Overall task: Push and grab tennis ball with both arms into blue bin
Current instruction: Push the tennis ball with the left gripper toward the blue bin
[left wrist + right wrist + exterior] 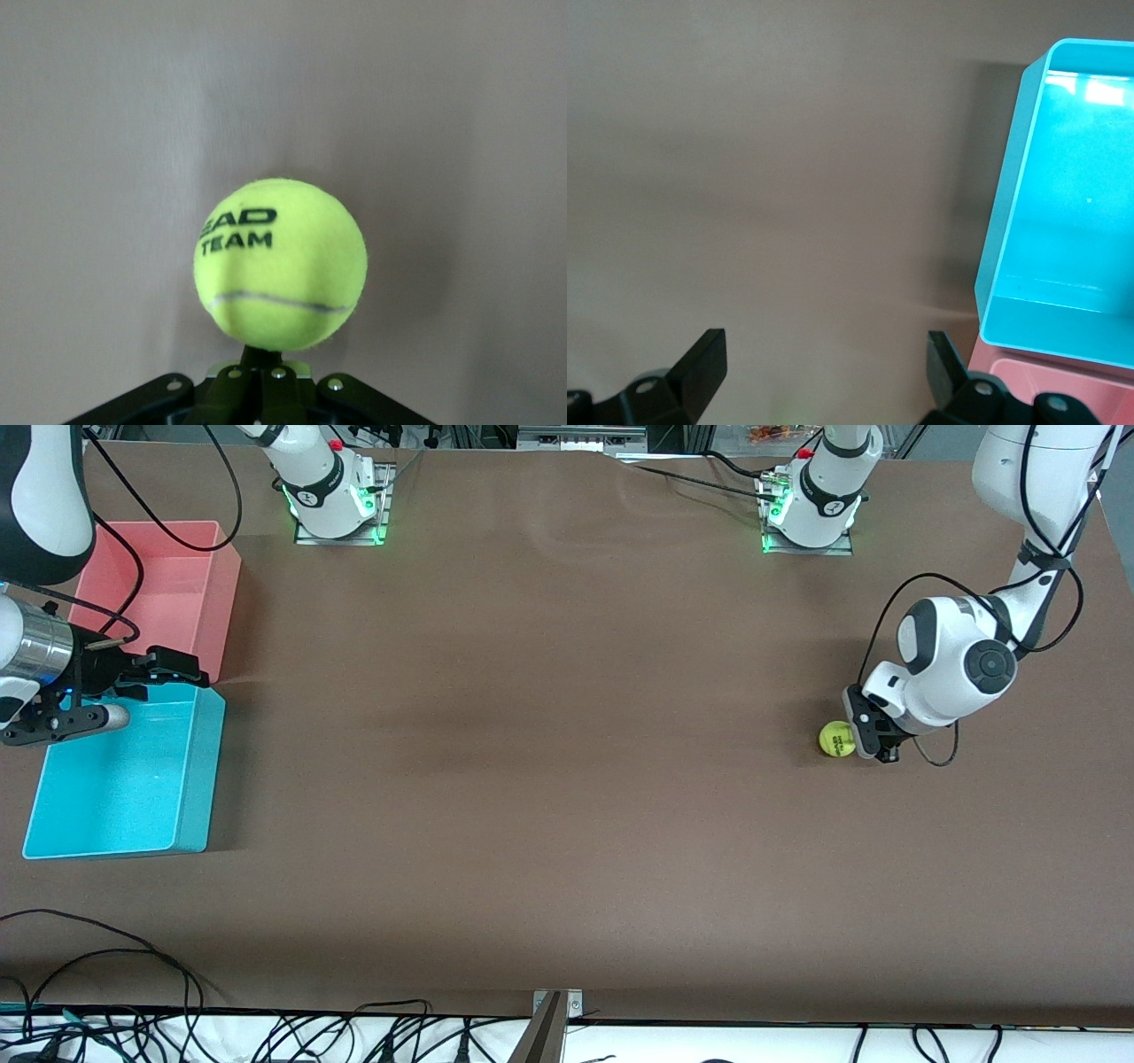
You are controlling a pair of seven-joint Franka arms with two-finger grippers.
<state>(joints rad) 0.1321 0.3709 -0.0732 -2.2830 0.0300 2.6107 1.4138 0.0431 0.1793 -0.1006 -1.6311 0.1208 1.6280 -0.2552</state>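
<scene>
- the right gripper [164,669] hangs over the blue bin [124,779] where it meets the pink bin [164,589]; its fingers [700,363] are spread wide, gripping nothing. most of that arm is cut off at the picture's edge.
- the blue bin sits at the right arm's end of the brown surface [549,735], nearer the front camera than the pink bin and touching it; only part shows in the right wrist view.
- the tennis ball [836,739] rests on the surface at the left arm's end, lettering "head team" partly cut off.
- the left gripper [873,737] is low, just beside the ball, fingers closed together, tips against it; the ball hides the contact.
</scene>
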